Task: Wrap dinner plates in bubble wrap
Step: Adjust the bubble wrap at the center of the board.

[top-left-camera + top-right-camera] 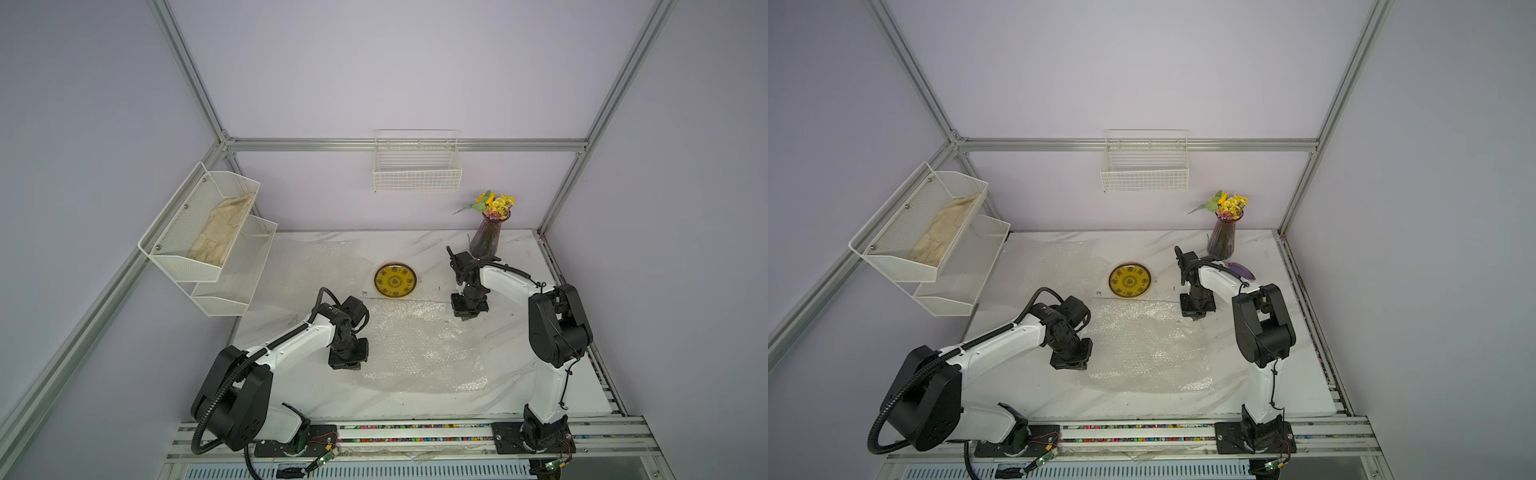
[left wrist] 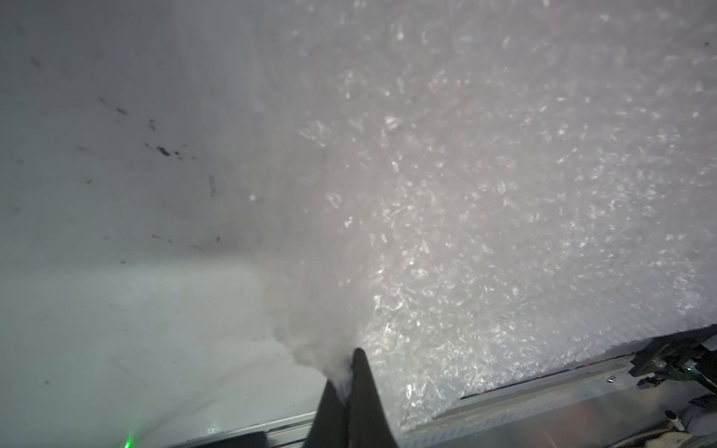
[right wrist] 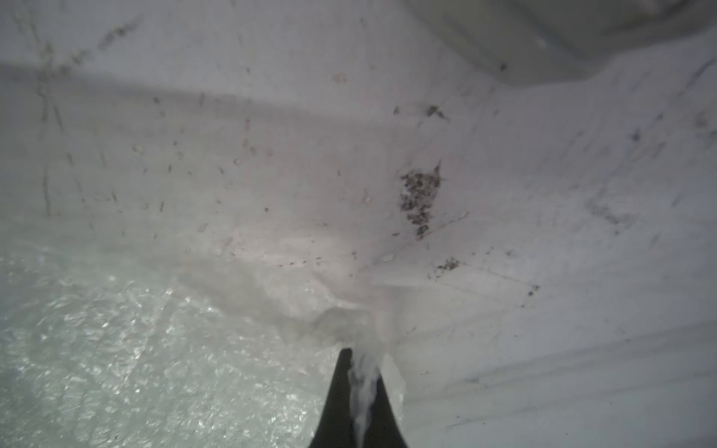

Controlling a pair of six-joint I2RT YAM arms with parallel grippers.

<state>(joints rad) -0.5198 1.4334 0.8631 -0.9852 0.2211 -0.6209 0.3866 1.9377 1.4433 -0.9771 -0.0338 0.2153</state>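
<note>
A yellow dinner plate with a dark pattern (image 1: 395, 280) (image 1: 1129, 280) lies bare on the marble table, just beyond the far edge of a clear bubble wrap sheet (image 1: 419, 345) (image 1: 1142, 345). My left gripper (image 1: 347, 361) (image 1: 1069, 363) is at that sheet's left edge. In the left wrist view it (image 2: 345, 366) is shut on a bunched bit of the wrap (image 2: 485, 194). My right gripper (image 1: 467, 311) (image 1: 1196, 311) is at the sheet's far right corner. In the right wrist view it (image 3: 362, 360) pinches a strip of the wrap (image 3: 135, 349). A second bubble wrap sheet (image 1: 316, 266) (image 1: 1050, 266) lies at the back left.
A purple vase with flowers (image 1: 486, 239) stands at the back right, close behind the right arm. A white mesh shelf (image 1: 208, 249) holding a beige cloth (image 1: 222, 232) hangs on the left wall. A wire basket (image 1: 417, 166) is on the back wall.
</note>
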